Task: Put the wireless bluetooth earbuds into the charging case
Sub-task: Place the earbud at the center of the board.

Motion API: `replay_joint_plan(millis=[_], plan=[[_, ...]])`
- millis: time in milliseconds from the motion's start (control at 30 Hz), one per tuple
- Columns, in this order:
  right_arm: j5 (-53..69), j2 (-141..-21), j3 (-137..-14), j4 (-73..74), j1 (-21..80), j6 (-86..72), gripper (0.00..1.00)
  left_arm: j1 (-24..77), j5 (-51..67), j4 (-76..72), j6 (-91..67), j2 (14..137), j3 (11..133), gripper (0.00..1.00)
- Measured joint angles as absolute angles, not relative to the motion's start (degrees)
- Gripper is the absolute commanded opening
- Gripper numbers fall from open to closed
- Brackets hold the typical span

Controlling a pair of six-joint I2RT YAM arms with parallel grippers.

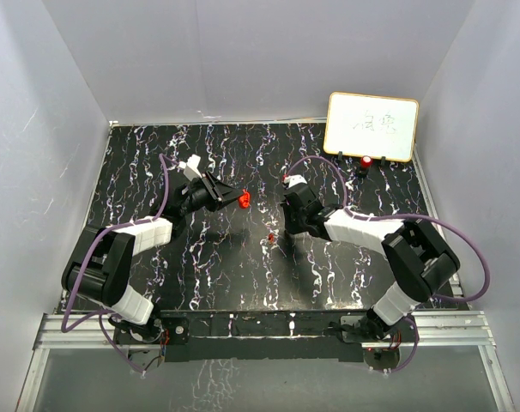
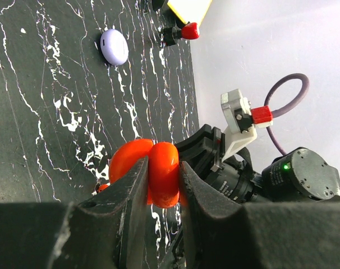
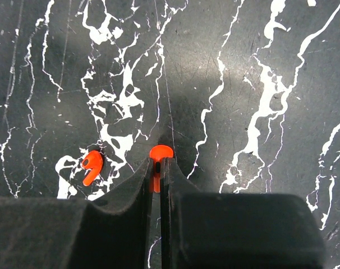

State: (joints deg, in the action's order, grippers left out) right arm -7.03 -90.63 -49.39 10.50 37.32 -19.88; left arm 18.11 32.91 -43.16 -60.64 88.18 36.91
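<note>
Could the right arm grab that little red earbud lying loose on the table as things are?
Probably not yet. The right arm has its jaws shut on another red earbud. The loose earbud lies uncovered on the table just beside them, so it looks reachable once they are emptied.

I see a few dark handwritten marks on the whiteboard [image 1: 371,127] standing at the surface's [image 1: 200,266] far right corner, but they're too small for me to read.
</note>
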Motion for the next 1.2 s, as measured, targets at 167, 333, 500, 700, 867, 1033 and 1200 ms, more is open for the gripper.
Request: replay_joint_plan(millis=[167,333,500,700,867,1033,1200], plan=[[-7.62,-92.18,-49.39,10.48,37.32,-19.94,0.00,18.11,32.91,-43.18,-60.62,88.18,36.91,0.00],[-7.79,-92.42,-49.39,10.46,37.32,-20.08,0.00,18.11,32.88,-43.16,-60.60,88.18,36.84,0.00],[-7.81,-92.47,-49.39,10.46,37.32,-20.10,0.09,18.11,32.82,-43.20,-60.47,88.18,36.75,0.00],[-7.81,-93.12,-49.39,10.44,37.32,-20.18,0.15,18.09,32.77,-43.16,-60.42,88.18,36.73,0.00],[-7.81,-93.12,-49.39,10.44,37.32,-20.51,0.24,18.06,32.77,-43.16,-60.42,88.18,36.73,0.00],[-7.88,-93.10,-49.39,10.55,37.32,-20.75,0.38,18.02,32.77,-43.16,-60.42,88.18,36.73,0.00],[-8.03,-91.64,-50.43,13.65,37.32,-20.71,0.48,17.85,32.77,-43.18,-60.42,88.18,36.73,0.00]])
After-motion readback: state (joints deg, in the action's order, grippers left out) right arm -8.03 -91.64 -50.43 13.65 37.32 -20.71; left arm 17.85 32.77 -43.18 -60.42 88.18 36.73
